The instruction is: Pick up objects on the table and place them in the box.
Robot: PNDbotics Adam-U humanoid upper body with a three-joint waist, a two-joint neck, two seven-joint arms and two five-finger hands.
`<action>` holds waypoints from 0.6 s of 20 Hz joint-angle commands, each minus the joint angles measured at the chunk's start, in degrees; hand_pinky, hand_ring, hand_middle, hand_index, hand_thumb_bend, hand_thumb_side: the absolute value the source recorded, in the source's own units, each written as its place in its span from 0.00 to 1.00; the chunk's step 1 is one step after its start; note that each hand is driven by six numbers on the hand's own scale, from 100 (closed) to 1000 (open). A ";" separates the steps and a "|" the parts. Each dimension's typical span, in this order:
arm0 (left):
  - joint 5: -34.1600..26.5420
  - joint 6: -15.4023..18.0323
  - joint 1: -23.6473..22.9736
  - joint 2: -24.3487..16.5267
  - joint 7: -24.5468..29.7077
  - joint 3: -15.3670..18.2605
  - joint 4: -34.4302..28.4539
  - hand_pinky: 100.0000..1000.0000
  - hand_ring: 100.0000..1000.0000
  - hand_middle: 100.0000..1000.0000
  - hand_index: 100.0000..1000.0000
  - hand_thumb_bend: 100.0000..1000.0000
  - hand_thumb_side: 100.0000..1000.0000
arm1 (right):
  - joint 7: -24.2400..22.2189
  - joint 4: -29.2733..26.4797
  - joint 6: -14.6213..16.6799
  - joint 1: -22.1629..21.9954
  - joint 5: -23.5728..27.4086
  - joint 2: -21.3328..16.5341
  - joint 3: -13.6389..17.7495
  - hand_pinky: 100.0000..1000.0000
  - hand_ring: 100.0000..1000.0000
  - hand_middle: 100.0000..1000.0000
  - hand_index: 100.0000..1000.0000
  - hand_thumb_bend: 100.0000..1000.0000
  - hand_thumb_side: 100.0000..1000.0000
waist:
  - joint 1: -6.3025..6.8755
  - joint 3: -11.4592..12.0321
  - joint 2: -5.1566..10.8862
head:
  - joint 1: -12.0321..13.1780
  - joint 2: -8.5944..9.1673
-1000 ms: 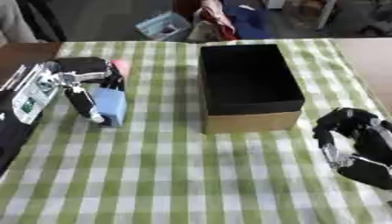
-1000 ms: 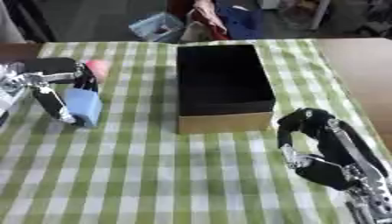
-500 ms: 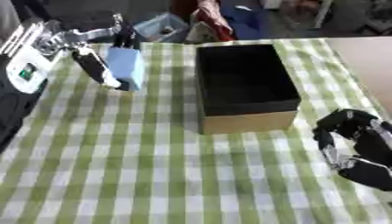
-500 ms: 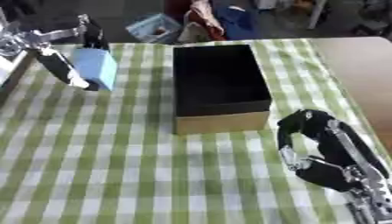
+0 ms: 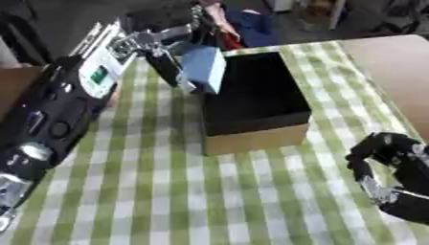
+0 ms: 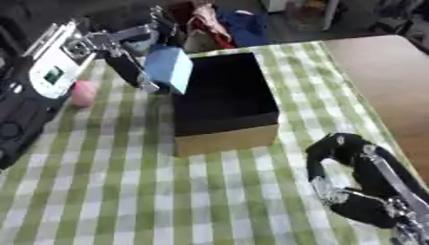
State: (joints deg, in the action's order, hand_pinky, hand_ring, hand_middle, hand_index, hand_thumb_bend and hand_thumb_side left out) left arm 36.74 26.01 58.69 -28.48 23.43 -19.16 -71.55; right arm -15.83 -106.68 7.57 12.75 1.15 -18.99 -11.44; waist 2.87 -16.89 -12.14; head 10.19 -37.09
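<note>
Box point(image 5: 251, 103): open-topped, rectangular, black inside, tan cardboard outer wall on its near side. It stands on the desk point(image 5: 167, 191) toward the far edge, long axis running front to back. Nothing can be made out inside; the interior reads as plain dark.

Blue object point(image 5: 204, 68): pale blue, flat-faced block shape, tilted. It is held in the air over the box's far left corner, overlapping the left rim. No label or writing can be read on it.

Left hand point(image 5: 163, 52): reaches in from the left side above the desk, fingers curled and pinching the blue object. The arm carries a white panel with a small green mark point(image 5: 99, 75); no text on it is legible.

Pink object point(image 6: 83, 93): small, rounded, lying on the desk near the left edge, partly hidden beside the left arm, well apart from the box.

Right hand point(image 6: 356, 184): black, hovers over the desk's near right corner, fingers bent inward, holding nothing.

Desk cover: green and white check cloth; bare wood shows at the right edge.
</note>
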 commanded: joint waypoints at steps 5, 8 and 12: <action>1.81 3.33 0.26 1.92 1.81 -1.87 1.20 0.60 0.43 0.43 0.61 0.53 0.02 | -0.62 -0.91 -0.02 1.26 0.81 -0.89 -0.20 0.63 0.48 0.47 0.60 0.00 0.00 | 0.24 -0.95 0.28 | 0.13 1.35; 1.76 4.08 -0.12 2.06 2.65 -2.16 1.14 0.61 0.47 0.47 0.67 0.57 0.06 | -0.57 -0.91 -0.02 1.24 0.81 -0.84 -0.11 0.63 0.48 0.47 0.60 0.00 0.00 | 0.28 -0.83 0.14 | -0.04 1.37; 0.97 4.18 -0.29 1.74 3.10 -1.90 0.37 0.65 0.52 0.54 0.76 0.67 0.13 | -0.50 -0.89 -0.02 1.14 0.79 -0.79 -0.01 0.63 0.48 0.47 0.60 0.00 0.00 | 0.21 -0.51 0.08 | -0.16 1.39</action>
State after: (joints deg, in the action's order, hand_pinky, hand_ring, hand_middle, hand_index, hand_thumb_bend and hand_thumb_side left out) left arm 38.13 30.09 57.50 -25.71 26.34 -21.40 -70.11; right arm -16.34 -106.68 7.50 13.37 1.62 -18.98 -11.69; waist 3.41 -17.46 -12.83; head 10.22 -36.16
